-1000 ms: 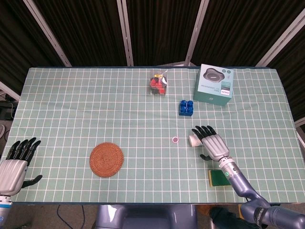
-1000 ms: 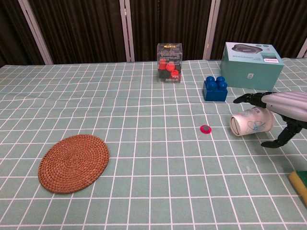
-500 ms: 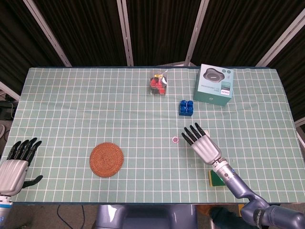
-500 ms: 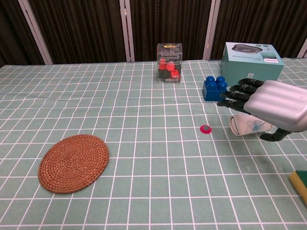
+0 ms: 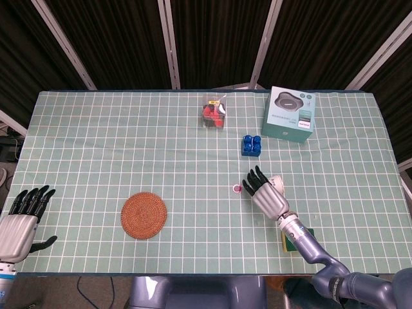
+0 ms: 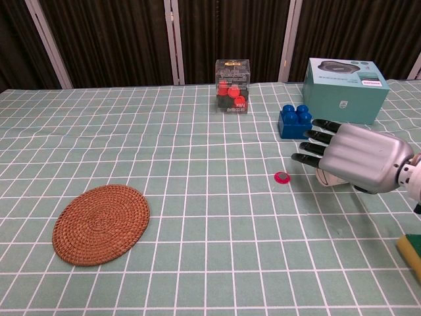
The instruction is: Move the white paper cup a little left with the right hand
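The white paper cup (image 5: 277,184) lies on its side right of the table's middle. My right hand (image 5: 264,193) is spread flat over it, fingers pointing left and up the table, and holds nothing. In the chest view the right hand (image 6: 350,155) hides nearly all of the cup (image 6: 326,180); only a white sliver shows under the palm. I cannot tell whether the palm touches the cup. My left hand (image 5: 23,219) rests with fingers apart and empty at the near left corner.
A small pink cap (image 5: 237,188) lies just left of the right fingertips. A blue brick (image 5: 252,145), a teal box (image 5: 290,113) and a clear box of red pieces (image 5: 213,112) stand behind. A woven coaster (image 5: 143,215) lies left; a green sponge (image 5: 296,239) sits by the forearm.
My right hand has swung left from beside the cup to over it, covering most of it. The cup has stayed about where it was. The left hand is unmoved.
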`<state>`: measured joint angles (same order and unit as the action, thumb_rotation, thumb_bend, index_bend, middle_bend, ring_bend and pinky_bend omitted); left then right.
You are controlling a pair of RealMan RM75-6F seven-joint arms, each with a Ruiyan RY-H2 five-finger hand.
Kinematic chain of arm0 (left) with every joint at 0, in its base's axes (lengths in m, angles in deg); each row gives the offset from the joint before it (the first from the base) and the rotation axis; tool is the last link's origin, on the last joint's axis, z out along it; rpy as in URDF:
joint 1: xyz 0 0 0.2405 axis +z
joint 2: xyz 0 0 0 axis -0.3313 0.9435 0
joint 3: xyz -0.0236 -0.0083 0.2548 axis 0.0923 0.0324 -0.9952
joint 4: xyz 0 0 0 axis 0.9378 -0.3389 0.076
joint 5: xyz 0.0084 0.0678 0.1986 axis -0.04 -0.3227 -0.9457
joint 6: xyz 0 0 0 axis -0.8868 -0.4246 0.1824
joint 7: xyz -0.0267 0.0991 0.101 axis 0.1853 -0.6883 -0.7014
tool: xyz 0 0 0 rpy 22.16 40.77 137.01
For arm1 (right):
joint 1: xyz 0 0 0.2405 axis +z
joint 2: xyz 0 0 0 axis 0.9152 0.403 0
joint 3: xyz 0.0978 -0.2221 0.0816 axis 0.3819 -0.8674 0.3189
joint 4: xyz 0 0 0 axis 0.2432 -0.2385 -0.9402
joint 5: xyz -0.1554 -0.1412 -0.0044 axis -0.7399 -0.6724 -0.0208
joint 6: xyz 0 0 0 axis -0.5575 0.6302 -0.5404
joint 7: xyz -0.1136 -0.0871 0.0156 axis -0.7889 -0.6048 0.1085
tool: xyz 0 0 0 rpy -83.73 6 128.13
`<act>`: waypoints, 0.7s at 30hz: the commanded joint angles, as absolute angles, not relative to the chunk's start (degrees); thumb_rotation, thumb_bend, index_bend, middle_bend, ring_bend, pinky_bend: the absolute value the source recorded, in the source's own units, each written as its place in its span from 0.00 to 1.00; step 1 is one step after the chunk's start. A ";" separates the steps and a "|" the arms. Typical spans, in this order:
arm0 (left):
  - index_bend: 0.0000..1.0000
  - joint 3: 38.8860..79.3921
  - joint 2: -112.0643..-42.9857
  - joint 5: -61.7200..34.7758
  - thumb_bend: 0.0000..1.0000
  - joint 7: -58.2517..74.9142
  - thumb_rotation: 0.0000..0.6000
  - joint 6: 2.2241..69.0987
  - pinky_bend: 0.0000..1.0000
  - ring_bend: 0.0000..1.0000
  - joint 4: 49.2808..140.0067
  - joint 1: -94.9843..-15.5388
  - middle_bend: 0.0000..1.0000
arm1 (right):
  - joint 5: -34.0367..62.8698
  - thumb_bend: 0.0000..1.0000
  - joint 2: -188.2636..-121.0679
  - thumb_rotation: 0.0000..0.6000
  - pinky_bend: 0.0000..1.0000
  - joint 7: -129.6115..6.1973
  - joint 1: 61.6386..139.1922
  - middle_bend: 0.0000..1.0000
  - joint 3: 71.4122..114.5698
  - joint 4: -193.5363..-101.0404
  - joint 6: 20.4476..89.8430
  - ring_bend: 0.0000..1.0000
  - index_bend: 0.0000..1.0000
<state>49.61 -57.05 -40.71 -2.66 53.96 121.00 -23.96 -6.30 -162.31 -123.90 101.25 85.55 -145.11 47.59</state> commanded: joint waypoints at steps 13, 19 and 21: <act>0.00 49.65 -57.25 -40.40 0.00 -2.88 1.00 53.66 0.00 0.00 120.88 -24.11 0.00 | -5.07 0.18 -163.29 1.00 0.11 -124.81 102.18 0.27 85.23 -142.20 47.42 0.06 0.17; 0.00 49.60 -57.18 -40.44 0.00 -2.65 1.00 53.67 0.00 0.00 120.92 -24.11 0.00 | -7.16 0.20 -163.84 1.00 0.16 -122.49 102.52 0.29 84.56 -140.34 48.74 0.08 0.20; 0.00 49.59 -57.16 -40.45 0.00 -2.61 1.00 53.65 0.00 0.00 120.93 -24.13 0.00 | -7.76 0.21 -164.04 1.00 0.16 -121.72 102.55 0.30 84.31 -139.71 49.17 0.09 0.21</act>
